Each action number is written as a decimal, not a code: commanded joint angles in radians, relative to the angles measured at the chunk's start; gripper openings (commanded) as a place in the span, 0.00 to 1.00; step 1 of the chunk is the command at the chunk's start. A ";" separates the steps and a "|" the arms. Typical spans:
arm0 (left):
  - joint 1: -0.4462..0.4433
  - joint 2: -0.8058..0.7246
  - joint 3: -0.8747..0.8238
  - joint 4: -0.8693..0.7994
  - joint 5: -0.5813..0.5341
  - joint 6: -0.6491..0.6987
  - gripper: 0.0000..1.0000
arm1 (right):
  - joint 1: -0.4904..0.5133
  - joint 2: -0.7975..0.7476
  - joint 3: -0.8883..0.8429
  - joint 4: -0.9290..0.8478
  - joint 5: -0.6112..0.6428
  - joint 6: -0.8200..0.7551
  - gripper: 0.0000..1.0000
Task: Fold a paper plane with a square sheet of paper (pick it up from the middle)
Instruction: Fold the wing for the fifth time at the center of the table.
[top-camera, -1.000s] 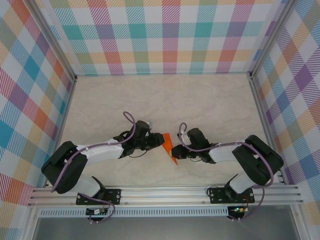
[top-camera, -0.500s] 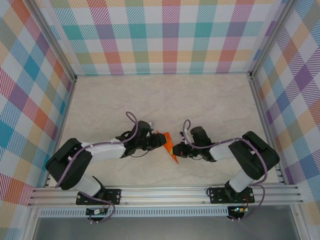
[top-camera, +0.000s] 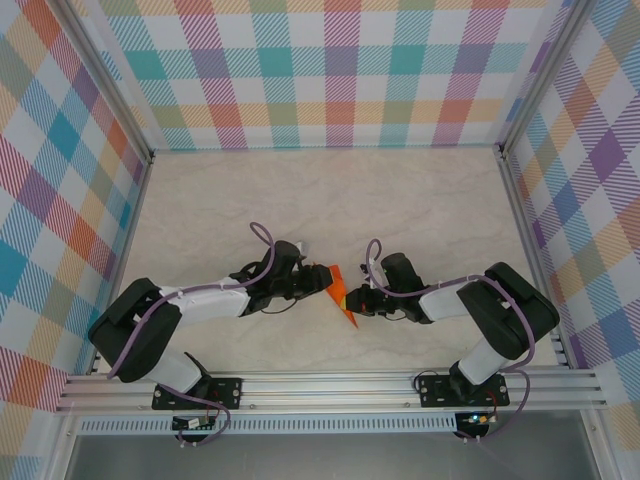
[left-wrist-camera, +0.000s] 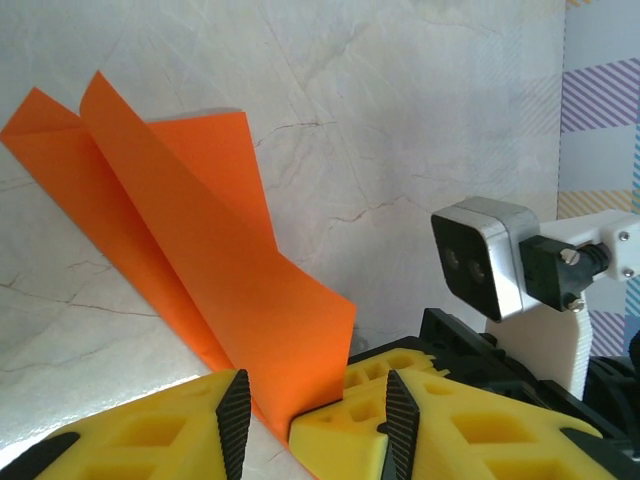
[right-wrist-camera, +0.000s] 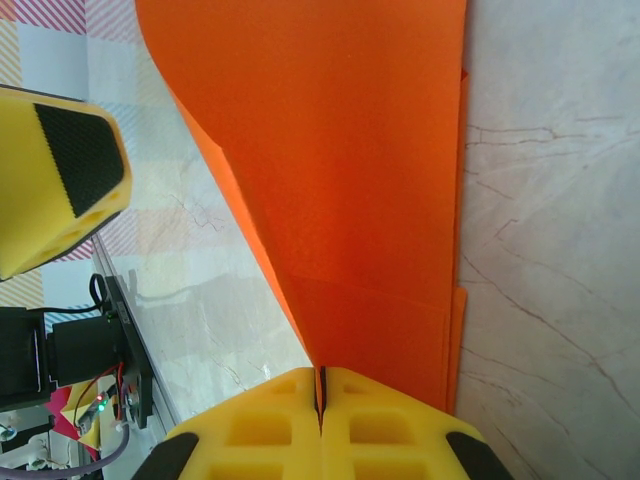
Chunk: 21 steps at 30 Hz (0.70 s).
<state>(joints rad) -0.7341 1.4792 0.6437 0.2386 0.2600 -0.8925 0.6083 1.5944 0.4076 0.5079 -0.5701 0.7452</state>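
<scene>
The paper plane (top-camera: 339, 292) sits at the middle of the desk (top-camera: 400, 200), in the narrow gap between the two arms and closer to the near edge than to the plaid back wall (top-camera: 330, 80). From above it reads as a slim orange wedge. Its long axis runs mostly far to near and leans a little to the right. The broad end lies on the far side and the sharp tip points toward the near edge.

The right pincer (top-camera: 352, 298) comes in from the right with its fingers pressed together on the paper. In the right wrist view the yellow fingertips (right-wrist-camera: 322, 375) meet in one tight seam and the orange sheet (right-wrist-camera: 350, 200) rises straight out of it, widening away from the grip. A folded layer edge runs across it just above the fingers.

The left pincer (top-camera: 322, 285) reaches in from the left and is spread. In the left wrist view its two yellow fingers (left-wrist-camera: 150, 435) stand apart and a lower corner of the paper (left-wrist-camera: 230, 290) drops into the gap between them. One of those fingers (right-wrist-camera: 60, 190) shows beside the sheet in the right wrist view, clear of its surface. The paper shows two folded flaps (left-wrist-camera: 90, 140) that fan away over the marbled desk top. I cannot tell whether its far edge rests on the desk. The right arm's wrist camera (left-wrist-camera: 480, 265) faces the left one from just beyond the paper.
</scene>
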 joint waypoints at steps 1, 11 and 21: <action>0.004 -0.035 -0.023 -0.004 -0.019 0.021 0.43 | -0.004 0.010 0.010 0.021 -0.028 0.002 0.04; -0.001 -0.063 -0.041 -0.013 -0.042 0.018 0.43 | -0.004 0.036 0.022 0.035 -0.042 0.029 0.05; -0.004 -0.054 -0.040 -0.018 -0.051 0.026 0.43 | -0.008 0.065 0.044 0.055 -0.085 0.060 0.05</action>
<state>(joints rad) -0.7353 1.4357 0.6117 0.2348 0.2226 -0.8925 0.6083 1.6417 0.4248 0.5293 -0.6136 0.7849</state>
